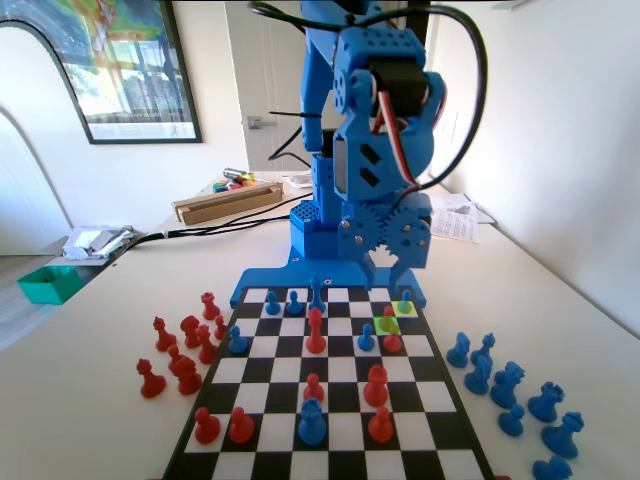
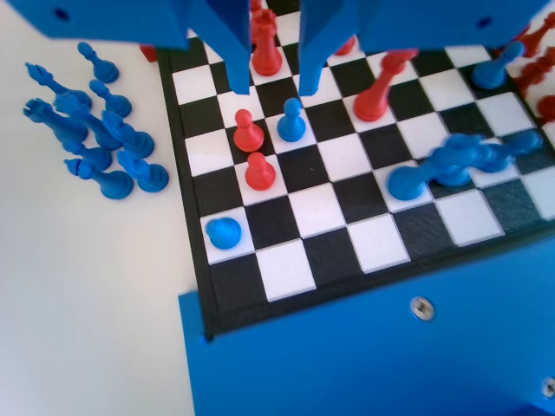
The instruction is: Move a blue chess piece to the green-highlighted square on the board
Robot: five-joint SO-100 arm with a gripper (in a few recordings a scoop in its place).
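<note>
My gripper (image 1: 398, 275) (image 2: 274, 91) hangs nearly shut above the board (image 1: 330, 440) (image 2: 260, 290), near the arm's end, with nothing held between its jaws. A small blue pawn (image 1: 405, 300) (image 2: 224, 232) stands on the pale yellow square by the board's edge, at the right in the fixed view. The green-highlighted square (image 1: 380, 326) lies one step diagonally from it. Two red pawns (image 1: 392, 340) (image 2: 259, 172) crowd that square; I cannot tell whether one stands on it. Another blue pawn (image 1: 367, 338) (image 2: 290, 121) sits just below the jaw tips in the wrist view.
Several blue pieces (image 1: 510, 385) (image 2: 95, 130) stand off the board beside that edge, and red ones (image 1: 180, 350) off the opposite side. A tall red piece (image 1: 316, 330) (image 2: 377, 87) and more blue pieces (image 2: 451, 165) occupy the middle rows. A green tray (image 1: 50, 283) sits far left.
</note>
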